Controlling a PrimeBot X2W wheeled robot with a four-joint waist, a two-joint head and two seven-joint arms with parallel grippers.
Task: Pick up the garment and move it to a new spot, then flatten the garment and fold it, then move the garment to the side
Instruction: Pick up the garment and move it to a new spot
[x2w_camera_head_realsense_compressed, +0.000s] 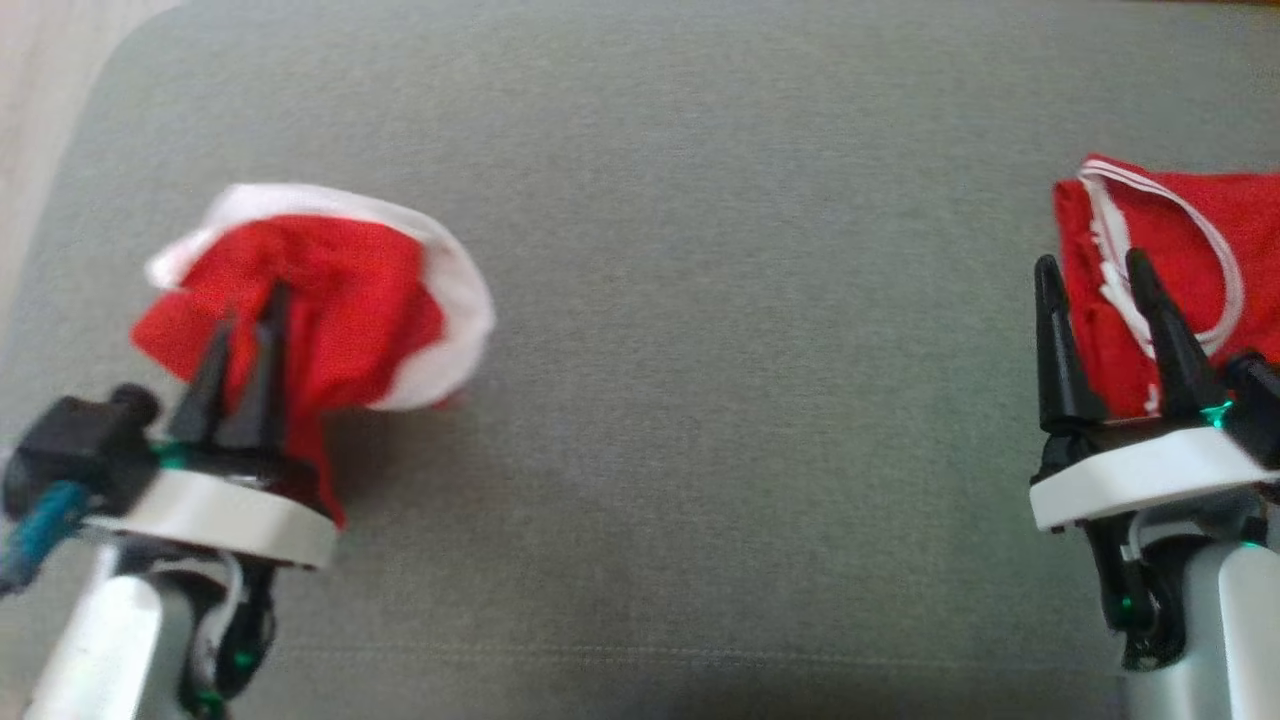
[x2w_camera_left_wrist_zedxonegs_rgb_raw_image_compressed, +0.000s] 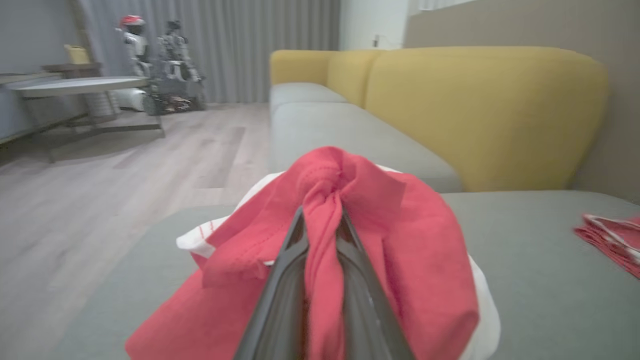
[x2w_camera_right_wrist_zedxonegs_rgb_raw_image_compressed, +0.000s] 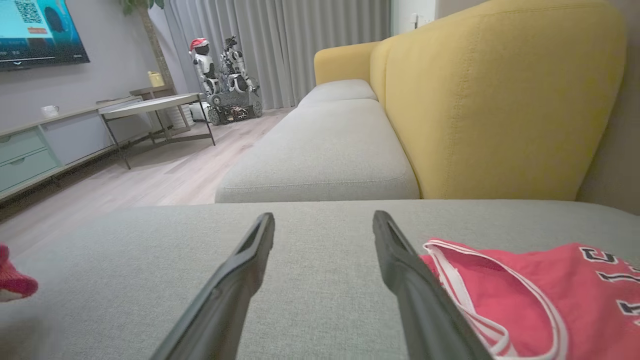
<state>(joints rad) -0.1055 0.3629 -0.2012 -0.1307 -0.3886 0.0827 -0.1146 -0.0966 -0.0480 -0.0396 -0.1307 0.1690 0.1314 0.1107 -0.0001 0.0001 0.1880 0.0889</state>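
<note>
A bunched red-and-white cloth garment (x2w_camera_head_realsense_compressed: 340, 290) is gripped in the closed jaws of the left gripper (x2w_camera_head_realsense_compressed: 252, 310), near the left edge of the grey fabric sofa cushion (x2w_camera_head_realsense_compressed: 700, 400). The jaws of the right gripper (x2w_camera_head_realsense_compressed: 1092, 260) are held open beside a red jersey (x2w_camera_head_realsense_compressed: 1220, 230) at the right edge. The garment is best lowered onto the bare middle before being released and spread.

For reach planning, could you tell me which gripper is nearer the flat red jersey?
Right. The right gripper is open beside the jersey; the left gripper, shut on the bunched garment, is across the cushion.
</note>
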